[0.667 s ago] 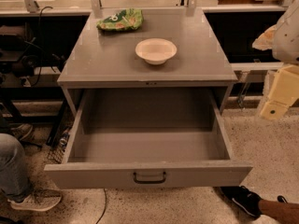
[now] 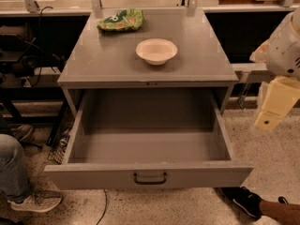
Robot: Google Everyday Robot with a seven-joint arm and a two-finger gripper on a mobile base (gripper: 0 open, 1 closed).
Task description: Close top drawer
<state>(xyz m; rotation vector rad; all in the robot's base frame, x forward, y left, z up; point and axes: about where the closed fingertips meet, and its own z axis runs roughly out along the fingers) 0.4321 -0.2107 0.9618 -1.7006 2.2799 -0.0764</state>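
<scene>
The top drawer (image 2: pixel 149 149) of the grey cabinet stands pulled far out toward me. It is wide, deep and empty inside. Its flat front panel (image 2: pixel 93 176) carries a small black bail handle (image 2: pixel 150 178) at the middle. My gripper (image 2: pixel 275 102) hangs at the right edge of the view, a pale yellow part below a white wrist. It is to the right of the drawer's right side wall, above the floor, and touches nothing.
On the cabinet top (image 2: pixel 93 60) sit a white bowl (image 2: pixel 156 50) and a green chip bag (image 2: pixel 121 20). A person's leg and shoe (image 2: pixel 28 198) are at bottom left, a black shoe (image 2: pixel 246 200) at bottom right. Dark shelving and cables stand left.
The gripper has shifted slightly down and left. The drawer has not moved.
</scene>
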